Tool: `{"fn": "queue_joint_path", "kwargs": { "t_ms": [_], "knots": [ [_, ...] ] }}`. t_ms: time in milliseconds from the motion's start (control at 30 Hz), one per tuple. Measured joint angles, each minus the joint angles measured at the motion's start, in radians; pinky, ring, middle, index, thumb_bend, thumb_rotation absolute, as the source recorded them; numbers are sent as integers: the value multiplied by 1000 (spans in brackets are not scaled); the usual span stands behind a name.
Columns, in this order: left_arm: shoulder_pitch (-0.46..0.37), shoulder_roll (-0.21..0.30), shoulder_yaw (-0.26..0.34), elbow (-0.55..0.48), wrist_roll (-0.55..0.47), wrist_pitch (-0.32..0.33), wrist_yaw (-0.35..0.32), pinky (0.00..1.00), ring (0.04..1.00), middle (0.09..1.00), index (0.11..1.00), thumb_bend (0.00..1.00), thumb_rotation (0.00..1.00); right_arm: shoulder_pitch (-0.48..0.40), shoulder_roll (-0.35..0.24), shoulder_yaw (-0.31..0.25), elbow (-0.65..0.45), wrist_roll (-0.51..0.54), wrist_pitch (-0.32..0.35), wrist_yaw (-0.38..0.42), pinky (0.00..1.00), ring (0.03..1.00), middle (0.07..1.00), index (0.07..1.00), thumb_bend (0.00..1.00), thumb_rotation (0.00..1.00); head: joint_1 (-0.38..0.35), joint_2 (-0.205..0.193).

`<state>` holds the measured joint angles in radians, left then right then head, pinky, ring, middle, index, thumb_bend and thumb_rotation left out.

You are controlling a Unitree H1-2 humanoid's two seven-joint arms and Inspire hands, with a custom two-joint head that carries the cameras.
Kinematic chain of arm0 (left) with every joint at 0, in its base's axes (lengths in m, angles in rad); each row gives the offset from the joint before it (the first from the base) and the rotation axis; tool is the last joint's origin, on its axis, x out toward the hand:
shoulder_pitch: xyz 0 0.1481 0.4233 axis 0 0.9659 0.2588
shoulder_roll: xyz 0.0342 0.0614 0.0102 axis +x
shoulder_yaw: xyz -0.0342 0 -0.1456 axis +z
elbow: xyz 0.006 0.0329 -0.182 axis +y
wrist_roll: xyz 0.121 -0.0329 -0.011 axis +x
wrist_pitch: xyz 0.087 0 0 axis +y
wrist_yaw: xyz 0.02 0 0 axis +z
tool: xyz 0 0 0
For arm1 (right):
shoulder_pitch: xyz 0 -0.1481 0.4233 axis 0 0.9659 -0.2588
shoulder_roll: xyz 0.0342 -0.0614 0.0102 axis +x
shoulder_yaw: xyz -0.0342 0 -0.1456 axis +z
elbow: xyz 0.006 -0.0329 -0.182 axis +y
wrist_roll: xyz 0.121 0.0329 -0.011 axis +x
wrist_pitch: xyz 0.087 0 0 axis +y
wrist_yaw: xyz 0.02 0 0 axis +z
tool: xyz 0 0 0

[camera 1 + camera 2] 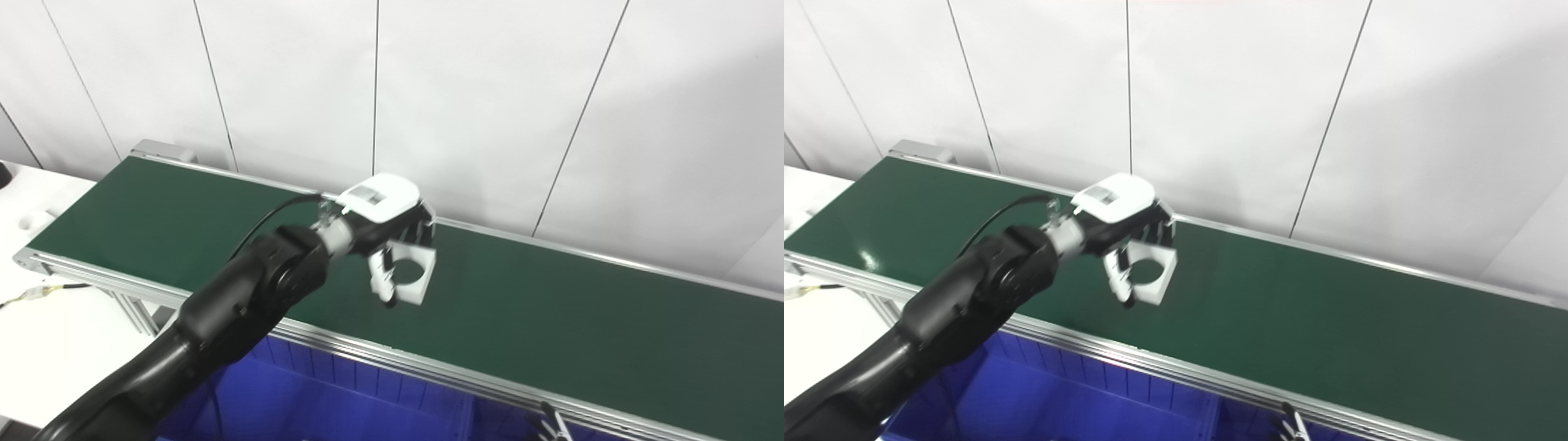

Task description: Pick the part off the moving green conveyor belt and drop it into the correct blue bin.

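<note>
My left hand (392, 229) reaches over the green conveyor belt (551, 318) from the lower left. Its fingers and thumb are shut on a white square part with a round hole (411, 272), also seen as the white part (1150, 274) under my left hand (1127, 223). The part is tilted and held a little above the belt's middle. A blue bin (318, 404) sits below the belt's near rail. Only thin dark fingertips of the right hand (554, 425) show at the bottom edge, too little to read its state.
The belt runs from upper left to lower right with aluminium side rails (429, 367). A white panelled wall (490, 110) stands right behind it. A white table (37, 331) with a cable lies at the left. A divider (1213, 410) splits the blue bin area.
</note>
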<state>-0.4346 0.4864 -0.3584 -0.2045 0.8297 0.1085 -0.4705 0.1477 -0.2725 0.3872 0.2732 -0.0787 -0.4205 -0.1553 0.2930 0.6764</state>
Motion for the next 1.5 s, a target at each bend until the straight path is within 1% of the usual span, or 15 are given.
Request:
{"fn": "queue_joint_path", "kwargs": {
  "t_ms": [67,133,233,367,567,700,767,867,967,1100,1233,1267,1300,1367,1500],
  "knots": [
    [35,11,29,-38,10,5,-2,318,389,462,499,524,0,3,-2,-23,-4,12,0,19,773,810,892,968,786,931,8,11],
    [74,22,61,-84,13,23,-14,298,370,442,513,522,0,5,-5,-45,-14,22,0,40,775,813,898,959,804,901,34,46],
    [136,26,120,-147,8,44,-23,276,349,430,507,522,0,11,-3,-76,-41,46,0,84,776,812,901,957,815,890,38,61],
    [231,28,182,-202,9,50,-24,288,361,439,508,523,0,13,1,-114,-48,54,0,128,759,801,894,951,824,905,48,77],
    [322,28,226,-230,31,57,-25,310,381,446,509,523,0,11,6,-158,-65,63,0,183,772,803,887,958,825,907,110,140],
    [353,28,236,-234,62,57,-24,325,392,444,515,522,0,8,12,-181,-65,65,0,212,775,810,896,964,830,900,124,153],
    [379,27,236,-234,82,56,-17,294,360,434,514,521,0,8,15,-195,-66,70,0,229,775,812,893,965,833,894,141,166],
    [431,16,238,-229,101,45,39,299,364,436,512,522,0,8,19,-213,-66,89,0,256,777,818,897,967,822,881,144,172],
    [486,-7,240,-197,123,25,119,313,390,436,510,522,0,5,23,-231,-66,105,0,286,781,822,901,967,822,873,155,176],
    [536,-36,239,-139,144,6,210,258,330,403,510,518,0,1,31,-250,-67,113,0,314,785,828,901,966,821,860,166,181],
    [548,-50,233,-77,162,-27,307,236,307,398,513,517,0,-4,39,-270,-67,132,0,340,791,826,896,965,815,853,189,180],
    [551,-50,229,-60,164,-33,319,221,290,394,511,517,0,-6,42,-273,-67,135,0,347,787,822,894,966,807,854,196,178],
    [552,-50,225,-42,165,-40,331,245,305,396,512,517,0,-7,45,-279,-67,137,0,353,783,819,895,967,795,859,196,178],
    [554,-49,218,-10,165,-60,350,322,375,434,505,521,0,-9,48,-285,-66,129,0,356,782,818,897,973,782,872,196,176],
    [556,-41,195,39,165,-83,352,340,399,453,502,524,0,-13,49,-288,-66,111,0,356,788,817,902,973,779,861,192,176]
  ]
}}
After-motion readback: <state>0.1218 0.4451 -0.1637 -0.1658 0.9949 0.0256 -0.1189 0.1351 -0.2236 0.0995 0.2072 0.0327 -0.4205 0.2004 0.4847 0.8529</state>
